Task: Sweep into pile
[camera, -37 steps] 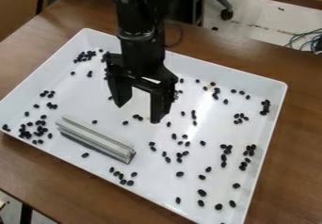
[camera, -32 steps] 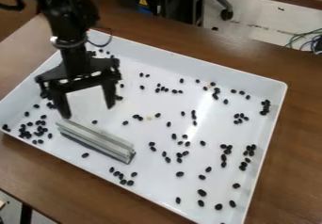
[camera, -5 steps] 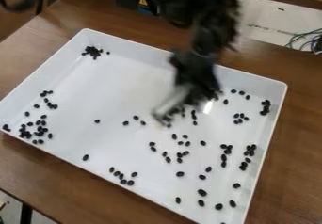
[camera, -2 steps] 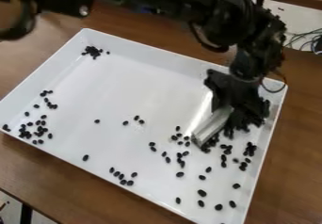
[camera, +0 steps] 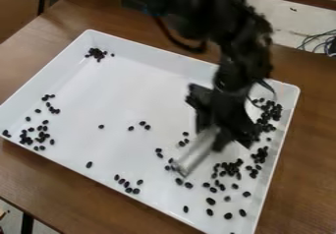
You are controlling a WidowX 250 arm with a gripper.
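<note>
My gripper (camera: pixel 220 134) hangs over the right half of the white tray (camera: pixel 138 85), shut on the grey ridged bar (camera: pixel 195 153). The bar slants down to the left from the fingers, its lower end close to the tray floor. Black beans (camera: pixel 230 168) lie bunched just right of the bar, and more beans (camera: pixel 267 112) crowd along the tray's right wall. A tight pile of beans (camera: pixel 97 54) sits in the tray's far left corner. Other beans (camera: pixel 39 135) are scattered at the left corner, with loose ones toward the near edge.
Raised walls run around the tray, which stands on a brown wooden table (camera: pixel 315 130). Cables (camera: pixel 318 42) lie beyond the table at the upper right.
From half a second ago, gripper and bar have moved left and slightly nearer the camera. Earlier the bar lay on the tray, out of the gripper; beans have since bunched at the far left and right.
</note>
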